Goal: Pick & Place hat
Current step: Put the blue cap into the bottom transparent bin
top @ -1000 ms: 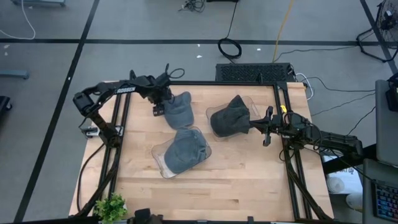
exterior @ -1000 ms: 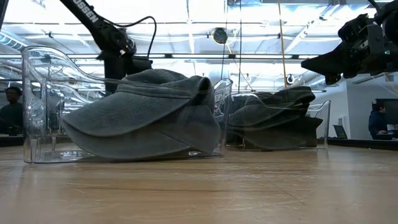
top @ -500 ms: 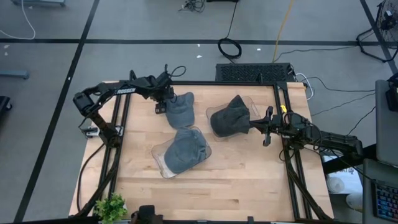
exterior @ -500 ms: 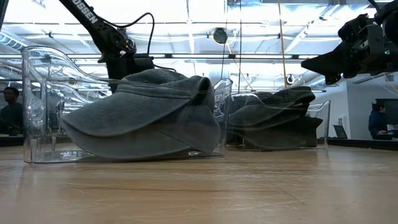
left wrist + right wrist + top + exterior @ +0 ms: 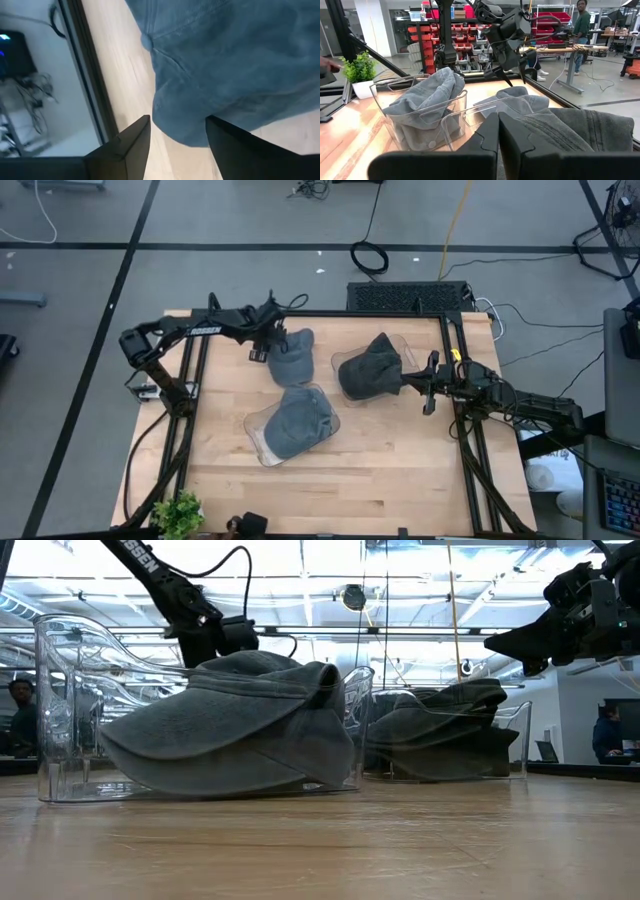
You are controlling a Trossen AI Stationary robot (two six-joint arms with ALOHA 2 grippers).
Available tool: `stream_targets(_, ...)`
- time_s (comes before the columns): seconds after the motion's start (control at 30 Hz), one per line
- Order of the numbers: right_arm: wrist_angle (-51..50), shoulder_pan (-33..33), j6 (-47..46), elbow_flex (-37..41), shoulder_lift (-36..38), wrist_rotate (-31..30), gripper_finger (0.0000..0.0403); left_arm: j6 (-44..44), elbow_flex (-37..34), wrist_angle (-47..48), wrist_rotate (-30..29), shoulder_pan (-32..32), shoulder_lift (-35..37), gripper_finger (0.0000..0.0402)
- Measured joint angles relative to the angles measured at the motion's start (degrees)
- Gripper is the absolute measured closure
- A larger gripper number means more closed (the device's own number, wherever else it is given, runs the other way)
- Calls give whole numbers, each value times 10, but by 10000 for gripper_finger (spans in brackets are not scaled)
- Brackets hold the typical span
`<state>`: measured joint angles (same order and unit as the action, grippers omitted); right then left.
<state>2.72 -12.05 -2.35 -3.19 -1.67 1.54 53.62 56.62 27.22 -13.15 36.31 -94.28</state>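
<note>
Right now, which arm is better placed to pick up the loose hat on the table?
Left. The left claw is at the loose hat, fingers either side of its edge. The right claw is shut beside a filled bin.

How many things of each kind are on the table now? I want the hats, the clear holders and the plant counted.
Hats: 3 (loose hat, hat in near holder, hat in right holder)
Clear holders: 2 (near holder, right holder)
Potted plant: 1
Total: 6

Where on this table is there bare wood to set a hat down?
Bare wood: the near strip between the potted plant and the right rail, and left of the near clear bin. Crowded: far centre, with the loose hat, far bin and left gripper.
</note>
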Motion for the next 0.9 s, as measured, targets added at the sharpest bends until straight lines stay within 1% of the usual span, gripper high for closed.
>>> stream_targets(0.13, 0, 0, 0, 0, 0, 0, 403, 1, 0, -15, 10, -9, 0, 213)
stream_targets(0.3, 0, 0, 0, 0, 0, 0, 403, -12, 0, -5, 61, -21, 0, 222)
stream_targets(0.4, 0, 0, 0, 0, 0, 0, 403, 6, 0, -7, 89, -27, -3, 227)
stream_targets(0.53, 0, 0, 0, 0, 0, 0, 403, 14, 1, -18, 88, -26, -26, 235)
stream_targets(0.7, 0, 0, 0, 0, 0, 0, 403, 14, 1, -24, 87, -15, -71, 252)
stream_targets(0.8, 0, 0, 0, 0, 0, 0, 403, -1, 3, -23, 78, -15, -79, 279)
stream_targets(0.83, 0, 0, 0, 0, 0, 0, 403, -3, 3, -21, 81, -15, -80, 295)
stream_targets(0.9, 0, 0, 0, 0, 0, 0, 403, -9, 2, -15, 92, -16, -76, 340)
